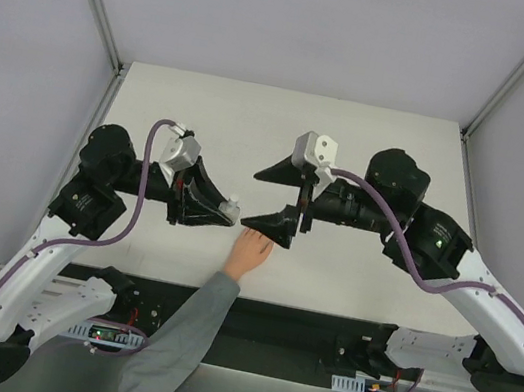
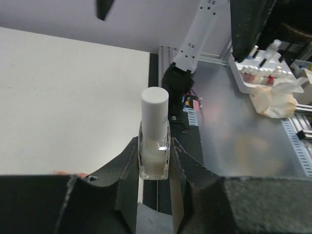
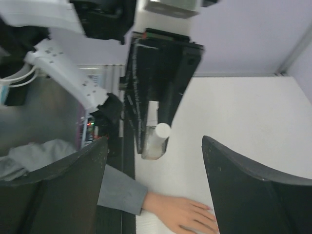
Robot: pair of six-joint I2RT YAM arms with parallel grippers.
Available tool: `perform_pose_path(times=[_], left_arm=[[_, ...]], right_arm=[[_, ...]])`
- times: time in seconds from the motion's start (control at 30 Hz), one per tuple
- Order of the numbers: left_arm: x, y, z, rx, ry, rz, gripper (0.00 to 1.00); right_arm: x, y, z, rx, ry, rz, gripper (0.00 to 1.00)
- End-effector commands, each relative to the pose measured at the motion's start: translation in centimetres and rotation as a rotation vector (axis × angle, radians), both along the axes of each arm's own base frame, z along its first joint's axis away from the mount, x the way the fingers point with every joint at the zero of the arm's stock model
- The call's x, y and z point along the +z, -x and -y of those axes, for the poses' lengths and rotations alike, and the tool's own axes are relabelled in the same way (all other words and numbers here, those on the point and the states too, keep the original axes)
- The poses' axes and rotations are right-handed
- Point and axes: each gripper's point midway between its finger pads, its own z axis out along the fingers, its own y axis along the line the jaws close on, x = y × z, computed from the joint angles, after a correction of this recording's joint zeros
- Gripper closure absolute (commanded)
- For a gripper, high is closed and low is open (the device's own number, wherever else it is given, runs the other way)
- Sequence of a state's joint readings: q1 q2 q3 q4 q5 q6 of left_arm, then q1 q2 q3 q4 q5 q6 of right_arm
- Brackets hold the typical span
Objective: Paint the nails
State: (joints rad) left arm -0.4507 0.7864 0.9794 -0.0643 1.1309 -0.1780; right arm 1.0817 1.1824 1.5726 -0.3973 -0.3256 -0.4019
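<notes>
Step in hand: judged as uncapping; no brush is exposed and no polish shows on the hand.
Left gripper point(image 2: 155, 147): fingers closed on the nail polish bottle point(image 2: 155, 158), clamping its glass body on both sides, with the white cap point(image 2: 155, 113) standing proud of the fingertips.
Right gripper point(image 1: 278, 197): fingers spread wide, holding nothing, with the mouth facing 9 o'clock toward the cap and a gap between them.
Bottle position: above the worktop point(image 1: 285, 124), at 9 o'clock from the right gripper in the top view.
Hand point(image 1: 250, 253): lies flat on the worktop at 6 o'clock from the gap between the two grippers, grey sleeve point(image 1: 189, 331) trailing toward 7 o'clock.
Nails point(image 1: 256, 239): at the 12 o'clock end of the hand, well below the lower right finger; too small to make out one by one.
Hazard 1: the lower right finger hangs high over the person's fingertips. A low approach could strike or pinch them.
Hazard 2: closing off-centre on the cap could lever the bottle sideways in the left fingers and slip it.
Hazard 3: twisting with a weak left clamp could turn the whole bottle, leaving the cap on.
Hazard 4: a tilted open bottle could spill polish onto the hand or worktop.
</notes>
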Motion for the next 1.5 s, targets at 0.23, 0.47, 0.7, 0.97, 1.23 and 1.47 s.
perform_pose_path(times=[0.23,0.47,0.7,0.97,1.23,1.47], left_arm=[[3.3,4.6,-0.8,-0.260,0.055,0.079,1.00],[3.5,4.9,-0.9,-0.273,0.061,0.090,1.00],[4.1,2.6,-0.3,-0.144,0.085,0.100,1.00],[4.0,-5.0,-0.3,0.277,0.079,0.117,1.00],[3.3,-11.2,-3.1,0.652,0.028,0.137,1.00],[1.6,-11.3,-2.7,0.631,0.000,0.110,1.00]], right_arm=[[0.9,5.5,-1.9,0.479,-0.088,-0.019,0.39],[0.8,5.4,-3.4,0.551,-0.097,-0.065,0.51],[-0.6,5.0,-3.9,0.547,-0.079,-0.105,0.78],[-2.7,1.6,-4.0,0.284,-0.049,-0.149,0.99],[-4.6,-7.7,-1.0,-0.689,0.068,-0.046,0.99],[-4.0,-6.6,-2.7,-0.627,0.037,-0.084,1.00]])
